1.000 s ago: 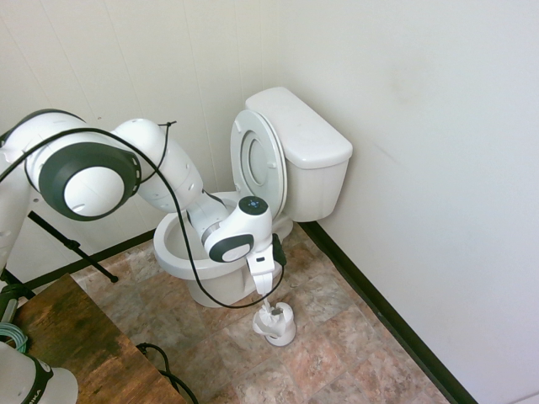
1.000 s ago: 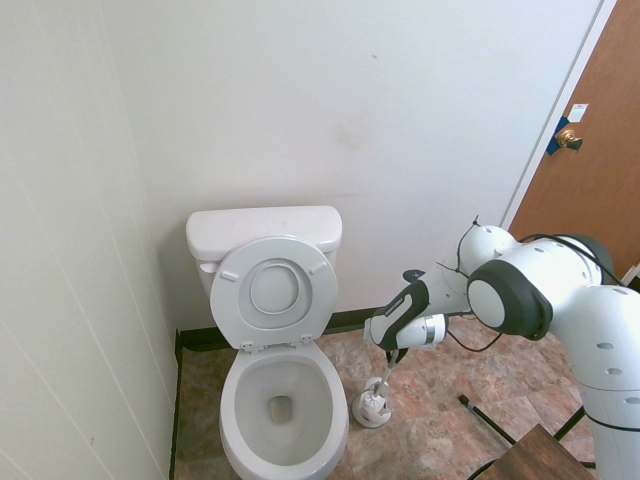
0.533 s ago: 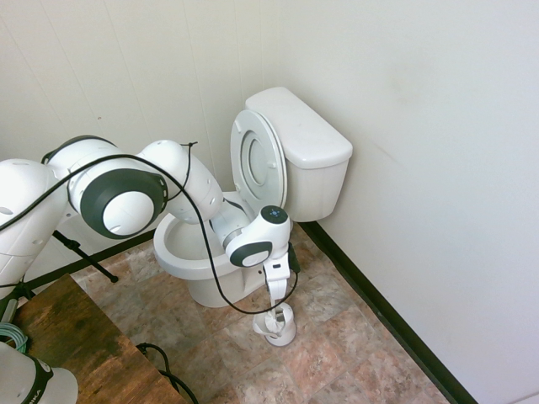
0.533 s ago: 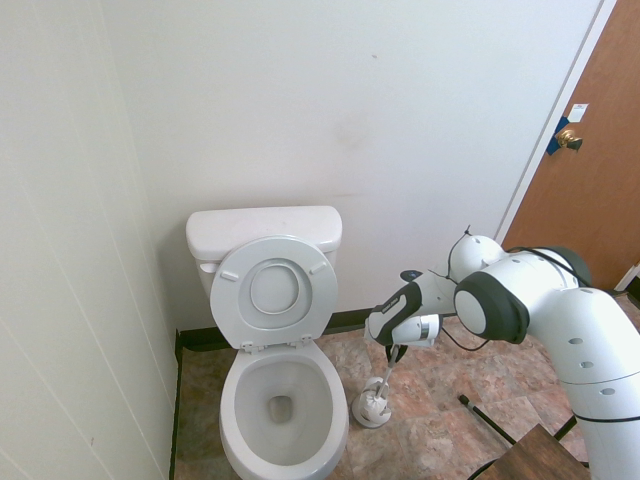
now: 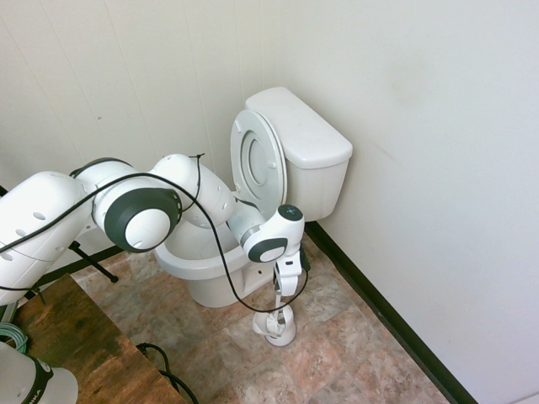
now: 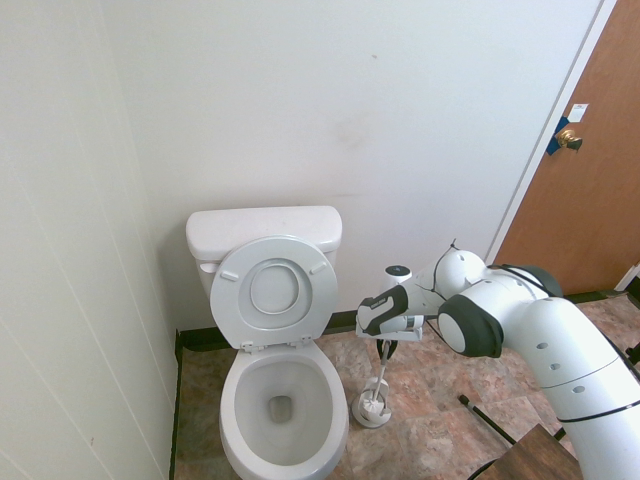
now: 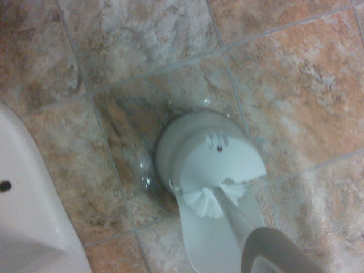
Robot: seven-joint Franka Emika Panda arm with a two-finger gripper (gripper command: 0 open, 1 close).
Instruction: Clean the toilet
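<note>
One arm: it had swung away from the toilet [image 5: 253, 210] toward the wall and dropped lower.
Gripper [image 5: 285, 290]: clamped on the brush [image 6: 381, 375] handle.
Brush head: now going into its holder [image 7: 207, 162] on the floor.
Toilet: against the wall, lid up.
Meaning: scrubbing looked finished; brush was being put away.

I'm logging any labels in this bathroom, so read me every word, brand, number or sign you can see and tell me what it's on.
No text is readable in any view.
White tag on the brown door: too small to read.
Dark marking on the white rig part at the lower left corner: cut off and too small to read.
Toilet, brush holder and brush: no print visible.
</note>
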